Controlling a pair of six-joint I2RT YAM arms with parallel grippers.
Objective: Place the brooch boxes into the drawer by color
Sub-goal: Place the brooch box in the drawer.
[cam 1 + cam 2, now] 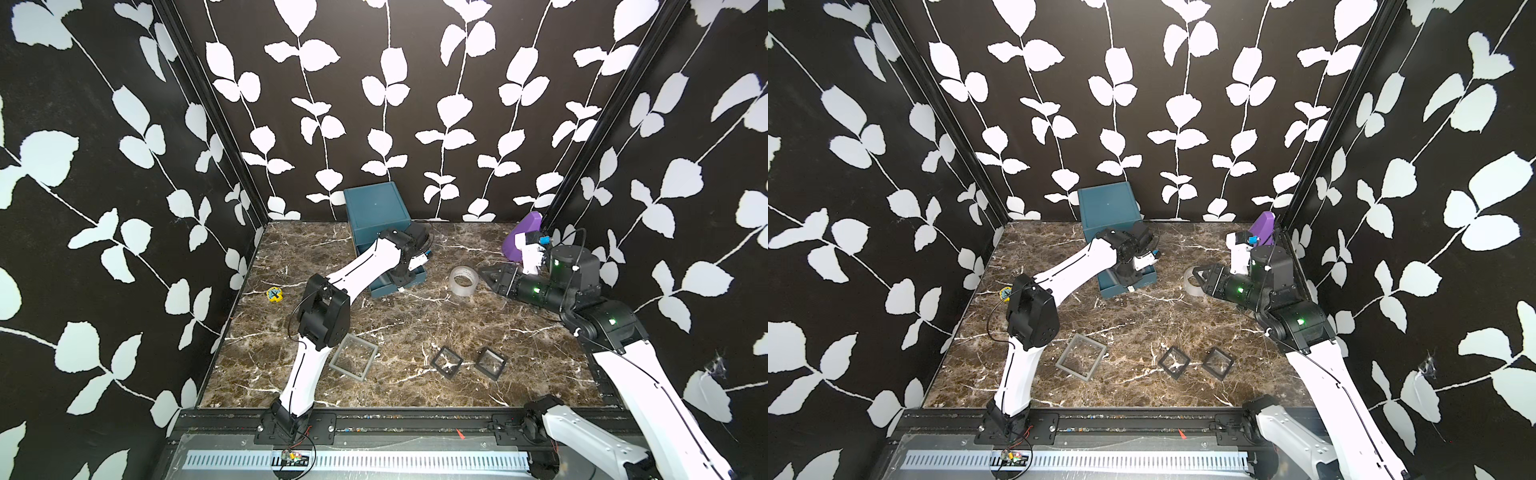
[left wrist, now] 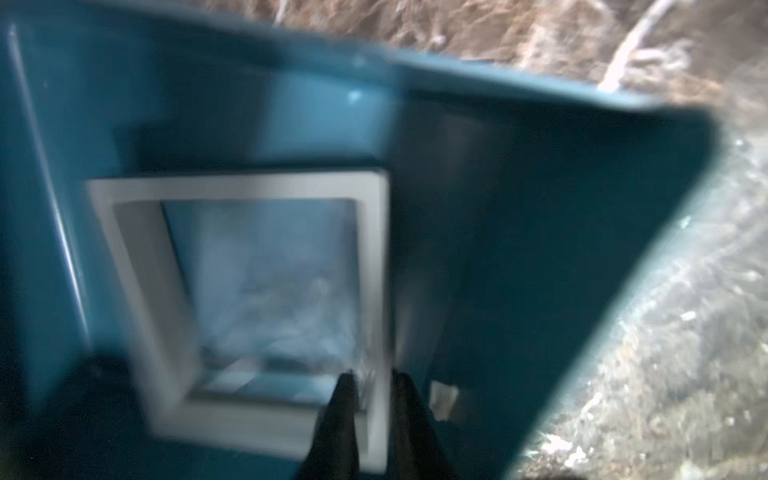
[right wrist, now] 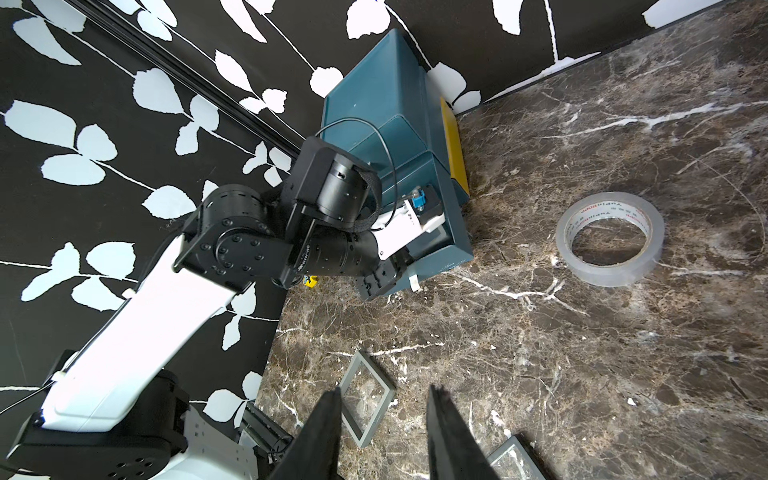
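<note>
Left pincer point(image 2: 372, 376) straddles 1 side rail of a grey brooch box point(image 2: 232, 187) inside the pulled-out drawer point(image 2: 291, 116), but blur hides whether it is clamped or released. Right pincer point(image 3: 384, 390) hangs spread and empty near the tape roll point(image 3: 609, 270). On the marble table point(image 1: 415, 324), well apart from the teal chest point(image 1: 376, 205), lie the second grey box point(image 1: 354, 357), 1 black box point(image 1: 446, 361) and the other black box point(image 1: 490, 363).

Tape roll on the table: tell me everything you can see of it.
The tape roll is a ring of clear, greyish-glossy tape on a white core with red print inside. It lies flat, hole up, on the marble table, between the teal drawer chest and the right gripper, which stands open nearby. Nothing appears to touch it.
</note>
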